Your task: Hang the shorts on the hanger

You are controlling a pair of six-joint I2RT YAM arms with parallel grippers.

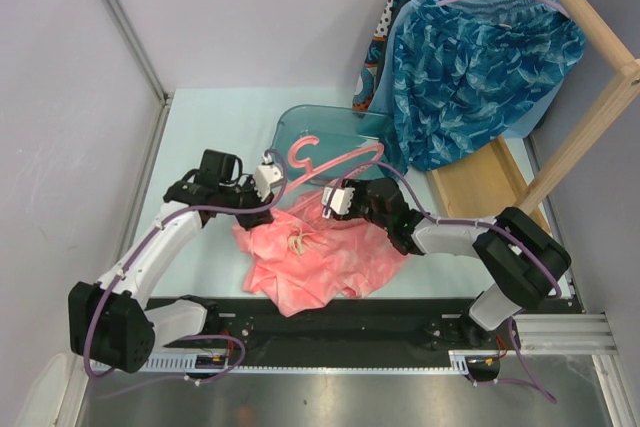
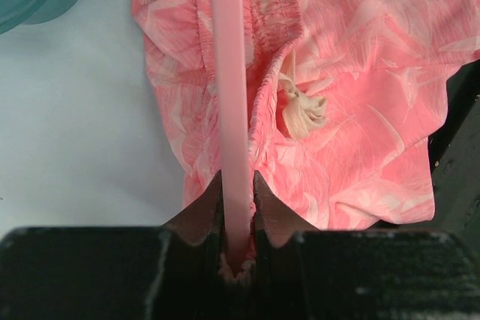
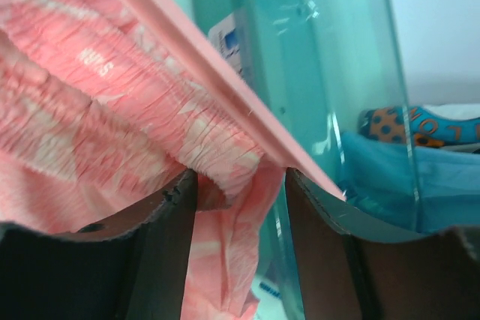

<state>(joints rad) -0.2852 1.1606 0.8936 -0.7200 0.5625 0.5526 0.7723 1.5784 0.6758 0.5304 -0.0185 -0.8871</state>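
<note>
Pressed together, the left gripper's (image 2: 238, 185) jaws pinch the hanger's (image 2: 228, 95) straight bar, a frill of cloth caught in with it. The right gripper's (image 3: 240, 185) jaws stand apart with a fold of the shorts' (image 3: 112, 103) waistband between them; whether they grip it I cannot tell. The shorts lie crumpled mid-table, their near hem over the black base strip (image 1: 330, 325), the hanger across their waistband, its hook over the teal tray (image 1: 320, 125). Pale green tabletop (image 1: 205, 137) stretches left to the grey wall (image 1: 60, 97). On the right, blue garments (image 1: 480, 57) hang off a wooden rail (image 1: 590, 7). Only the left wrist and top views show the drawstring bow (image 2: 304, 106).
</note>
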